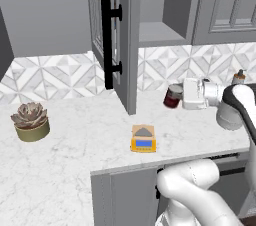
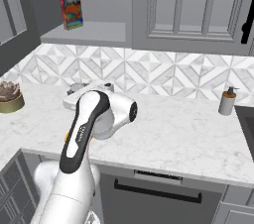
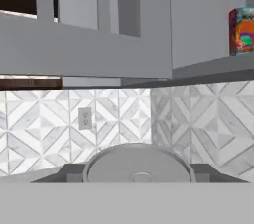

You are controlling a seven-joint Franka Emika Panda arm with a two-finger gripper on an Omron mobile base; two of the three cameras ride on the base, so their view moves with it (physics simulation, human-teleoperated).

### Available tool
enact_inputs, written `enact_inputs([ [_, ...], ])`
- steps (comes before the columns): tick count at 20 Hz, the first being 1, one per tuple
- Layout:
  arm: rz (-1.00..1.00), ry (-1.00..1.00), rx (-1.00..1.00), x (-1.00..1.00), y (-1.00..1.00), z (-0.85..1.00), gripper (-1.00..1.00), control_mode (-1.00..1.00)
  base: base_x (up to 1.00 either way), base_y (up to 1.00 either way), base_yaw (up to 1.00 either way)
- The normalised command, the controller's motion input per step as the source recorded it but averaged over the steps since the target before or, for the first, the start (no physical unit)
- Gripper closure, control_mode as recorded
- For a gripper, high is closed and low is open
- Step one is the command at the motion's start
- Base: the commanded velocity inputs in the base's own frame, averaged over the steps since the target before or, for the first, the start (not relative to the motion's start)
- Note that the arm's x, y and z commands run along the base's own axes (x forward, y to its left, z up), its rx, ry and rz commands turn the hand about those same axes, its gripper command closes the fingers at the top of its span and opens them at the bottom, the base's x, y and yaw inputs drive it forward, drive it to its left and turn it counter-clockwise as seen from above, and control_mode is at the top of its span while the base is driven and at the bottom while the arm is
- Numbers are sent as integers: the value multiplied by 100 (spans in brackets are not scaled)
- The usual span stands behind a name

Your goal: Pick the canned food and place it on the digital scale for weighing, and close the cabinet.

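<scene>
Sitting at the left of the marble counter (image 1: 65, 135) is a potted succulent (image 1: 30, 121). Right of it the cabinet (image 1: 112, 35) door stands swung open, its black bar handle (image 1: 106, 37) facing out. Below lies the yellow digital scale (image 1: 143, 139), plate bare. Farther right, the canned food (image 1: 173, 96) hangs tilted above the counter, clenched in the gripper (image 1: 181, 95). A capped bottle (image 2: 227, 101) stands far right.

arm bent low, hand (image 1: 176, 96) seemingly gripping
</scene>
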Motion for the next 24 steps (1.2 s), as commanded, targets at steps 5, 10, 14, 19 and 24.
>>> enact_inputs([
  [5,17,0,-1,62,28,-85,100,-100,0,0,0],
  [10,0,0,-14,51,55,-66,100,-100,0,0,0],
  [14,0,0,-10,33,11,-51,100,-100,0,0,0],
  [19,0,0,0,17,-3,-45,100,-100,0,0,0],
  [24,3,10,-1,25,4,-37,100,-100,0,0,0],
])
